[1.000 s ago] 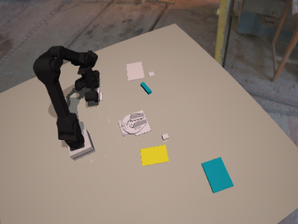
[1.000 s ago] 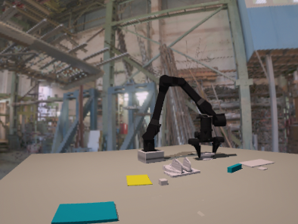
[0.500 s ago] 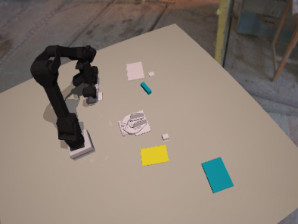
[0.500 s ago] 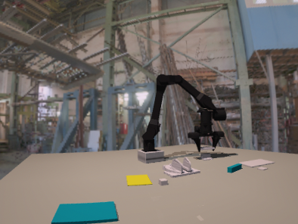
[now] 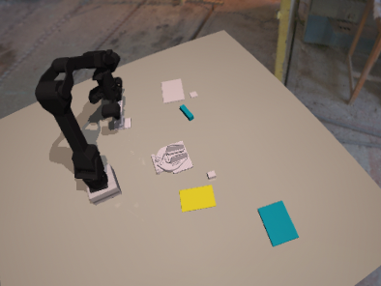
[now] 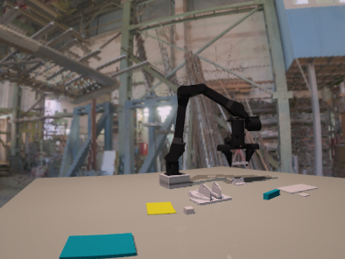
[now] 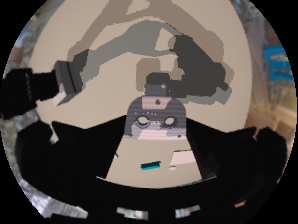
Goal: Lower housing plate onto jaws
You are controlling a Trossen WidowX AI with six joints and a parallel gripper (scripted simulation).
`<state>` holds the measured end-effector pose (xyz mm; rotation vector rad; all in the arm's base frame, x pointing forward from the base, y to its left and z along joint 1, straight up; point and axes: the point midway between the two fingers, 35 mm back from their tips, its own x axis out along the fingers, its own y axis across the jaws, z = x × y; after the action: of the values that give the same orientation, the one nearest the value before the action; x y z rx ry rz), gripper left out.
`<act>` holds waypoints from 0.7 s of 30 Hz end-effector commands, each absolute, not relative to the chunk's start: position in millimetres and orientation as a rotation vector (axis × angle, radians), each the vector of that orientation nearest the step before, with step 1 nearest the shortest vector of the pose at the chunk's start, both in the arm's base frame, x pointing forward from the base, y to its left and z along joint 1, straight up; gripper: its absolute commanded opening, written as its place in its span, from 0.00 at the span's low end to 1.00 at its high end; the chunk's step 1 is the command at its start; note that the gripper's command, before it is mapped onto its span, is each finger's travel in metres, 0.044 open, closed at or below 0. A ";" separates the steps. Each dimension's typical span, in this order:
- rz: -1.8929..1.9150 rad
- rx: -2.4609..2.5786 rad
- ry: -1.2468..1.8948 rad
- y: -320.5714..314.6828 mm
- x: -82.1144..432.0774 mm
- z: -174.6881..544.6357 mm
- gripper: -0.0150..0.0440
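The pale housing plate [image 6: 240,163] [image 7: 156,132] is held off the table, with two round holes showing in the wrist view. My gripper [image 5: 117,107] [image 6: 239,164] [image 7: 155,119] is shut on it, one finger at each side, beyond the arm's base. The pale gripper base [image 5: 185,168] [image 6: 221,199] lies on the table well away from my gripper, toward the middle. Two upright grey-pale jaws [image 5: 175,148] [image 6: 216,190] stand side by side on it. Their stubs are too small to make out. In the top view my fingers hide much of the plate.
A pale stand [image 5: 127,123] [image 6: 238,181] is on the table below my gripper. A teal bar [image 5: 187,112] [image 6: 271,194] [image 7: 150,165], a pale pad [image 5: 173,91] [image 6: 299,188], a yellow pad [image 5: 197,198] [image 6: 160,208], a small pale block [image 5: 211,174] [image 6: 188,210] and a teal pad [image 5: 278,223] [image 6: 101,245] lie around.
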<state>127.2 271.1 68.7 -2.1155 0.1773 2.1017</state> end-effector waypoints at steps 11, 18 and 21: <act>1.963 -1.983 0.398 256.2 147.4 73.3 0.85; 1.829 -1.846 0.590 240.2 164.0 73.6 0.85; 1.769 -1.784 0.666 233.0 170.6 73.6 0.85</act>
<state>163.1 243.7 73.8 -1.8589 0.5652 1.8443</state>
